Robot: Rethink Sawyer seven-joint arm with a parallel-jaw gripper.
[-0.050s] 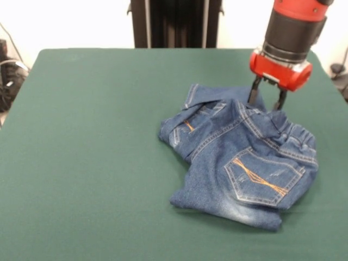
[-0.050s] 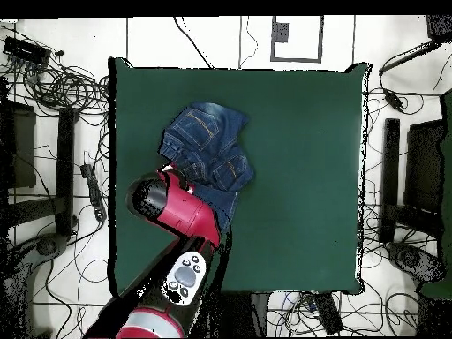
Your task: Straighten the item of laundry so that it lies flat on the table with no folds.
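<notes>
One pair of jeans lies crumpled, folded over itself; pincer fingers apart above it.

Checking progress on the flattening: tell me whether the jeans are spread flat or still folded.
Still folded. The jeans lie bunched in overlapping layers on the table, one part doubled over another, with the gripper at their far edge.

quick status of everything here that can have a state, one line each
jeans: crumpled in a folded heap, back pocket facing up, not flat
gripper: jaws open, tips down at the far edge of the jeans
table: holds the jeans toward one side
</notes>
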